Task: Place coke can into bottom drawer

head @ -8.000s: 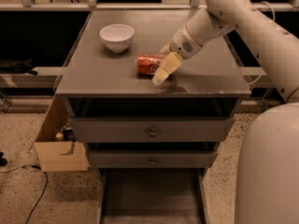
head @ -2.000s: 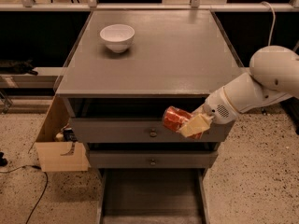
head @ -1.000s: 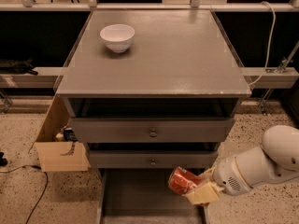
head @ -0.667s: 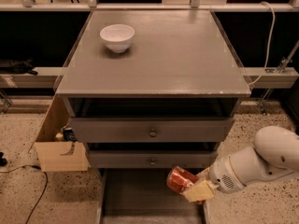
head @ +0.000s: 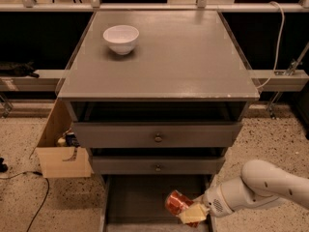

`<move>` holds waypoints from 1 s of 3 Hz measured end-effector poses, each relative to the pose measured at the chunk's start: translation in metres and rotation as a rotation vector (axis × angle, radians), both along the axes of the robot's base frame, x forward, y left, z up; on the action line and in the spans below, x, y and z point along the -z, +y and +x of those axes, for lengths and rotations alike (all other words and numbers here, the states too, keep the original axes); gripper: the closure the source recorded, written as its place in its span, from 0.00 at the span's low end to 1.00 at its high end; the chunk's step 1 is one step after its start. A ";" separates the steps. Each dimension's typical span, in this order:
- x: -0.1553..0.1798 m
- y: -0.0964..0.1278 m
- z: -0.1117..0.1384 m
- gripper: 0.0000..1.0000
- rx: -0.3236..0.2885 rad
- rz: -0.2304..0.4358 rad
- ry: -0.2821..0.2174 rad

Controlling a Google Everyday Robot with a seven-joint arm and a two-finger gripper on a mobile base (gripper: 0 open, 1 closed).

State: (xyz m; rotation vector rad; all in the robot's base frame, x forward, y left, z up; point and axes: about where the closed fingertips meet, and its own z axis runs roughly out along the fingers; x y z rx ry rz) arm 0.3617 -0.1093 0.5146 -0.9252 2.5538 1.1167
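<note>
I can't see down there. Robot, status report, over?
Gripper shut on coke can, low over bottom drawer. Can tilted, not released. Drawer open, nothing blocking.

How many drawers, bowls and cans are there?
Drawers: 3, top drawer, middle drawer, open bottom drawer.
Bowls: 1, white bowl.
Cans: 1, coke can, gripped by the pincer over the bottom drawer.
Total: 5.
</note>
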 end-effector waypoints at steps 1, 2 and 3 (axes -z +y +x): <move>0.005 0.001 0.001 1.00 0.002 0.002 0.006; 0.021 0.008 0.006 1.00 0.002 0.005 0.031; 0.056 0.023 0.046 1.00 0.027 0.013 0.037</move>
